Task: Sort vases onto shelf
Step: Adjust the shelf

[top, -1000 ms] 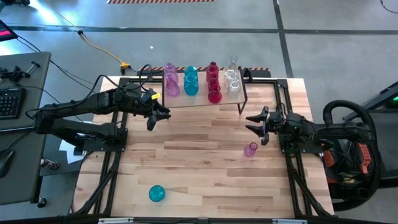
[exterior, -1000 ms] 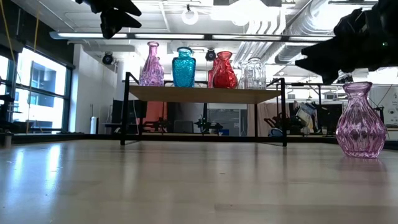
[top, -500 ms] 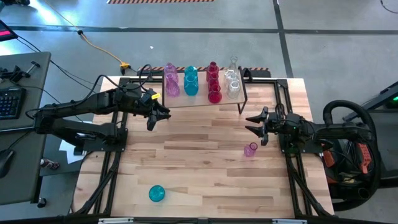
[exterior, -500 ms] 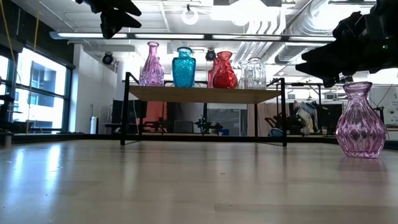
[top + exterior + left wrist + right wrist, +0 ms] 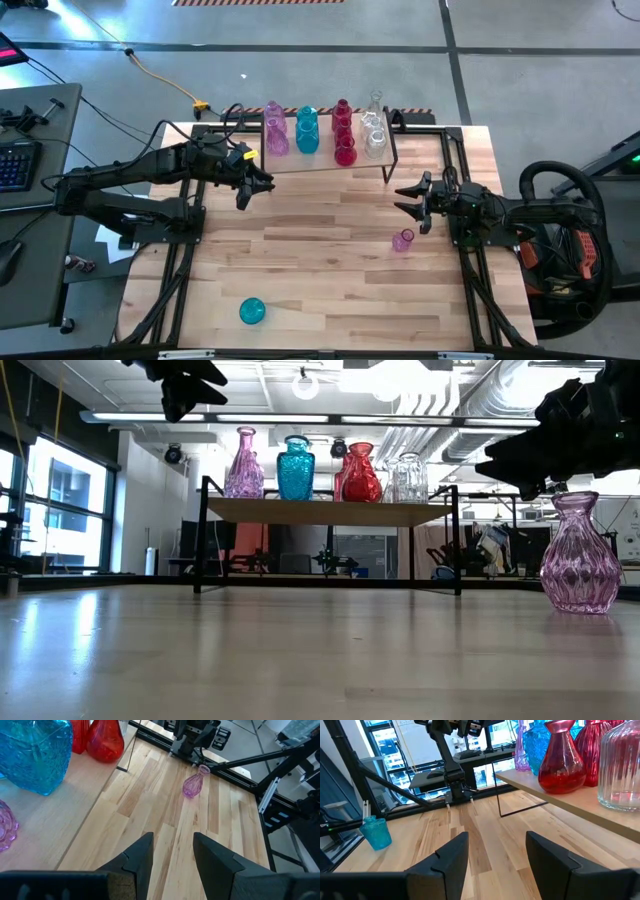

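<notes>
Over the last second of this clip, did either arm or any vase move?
Only slightly: the right tool edged a little lower and toward the pink vase on the table, open and empty. The left tool hangs open in front of the shelf as before. The teal vase near the table's front edge and the vases on the shelf are unmoved. Nothing was gripped or released.

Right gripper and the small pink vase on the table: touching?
Apart. The high view shows bare wood between the open right gripper and the pink vase.
</notes>
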Tool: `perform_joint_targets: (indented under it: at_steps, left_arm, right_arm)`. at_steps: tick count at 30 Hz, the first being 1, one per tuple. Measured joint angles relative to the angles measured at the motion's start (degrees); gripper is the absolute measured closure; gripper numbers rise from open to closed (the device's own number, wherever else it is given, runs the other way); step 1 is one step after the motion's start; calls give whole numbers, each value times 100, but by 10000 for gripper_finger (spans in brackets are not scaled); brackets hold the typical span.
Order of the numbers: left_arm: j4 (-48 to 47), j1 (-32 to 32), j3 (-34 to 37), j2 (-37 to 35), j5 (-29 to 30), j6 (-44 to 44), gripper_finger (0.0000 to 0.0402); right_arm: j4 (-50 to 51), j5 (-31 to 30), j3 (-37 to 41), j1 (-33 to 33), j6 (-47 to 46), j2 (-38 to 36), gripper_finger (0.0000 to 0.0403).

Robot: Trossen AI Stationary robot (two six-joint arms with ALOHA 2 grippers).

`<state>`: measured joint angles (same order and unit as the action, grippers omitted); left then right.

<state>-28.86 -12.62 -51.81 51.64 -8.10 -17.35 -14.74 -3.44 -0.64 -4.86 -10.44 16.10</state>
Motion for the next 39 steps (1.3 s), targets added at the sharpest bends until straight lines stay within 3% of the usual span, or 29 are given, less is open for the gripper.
perform_joint_targets:
  at_steps: [18,22,32,39]
  left_arm:
    - [57,4,-4,-1,-7,-41,271]
    - [464,3,-17,58,264,-70,271]
    - [-1239,-11,-7,327,776,-732,271]
    - [-1379,-103,-4,899,870,-508,271]
  right_arm:
    - [17,-1,-2,0,0,2,222]
    - [16,-2,-2,0,0,2,222]
    - [39,-2,-2,0,0,2,222]
    - [55,-2,-2,0,0,2,222]
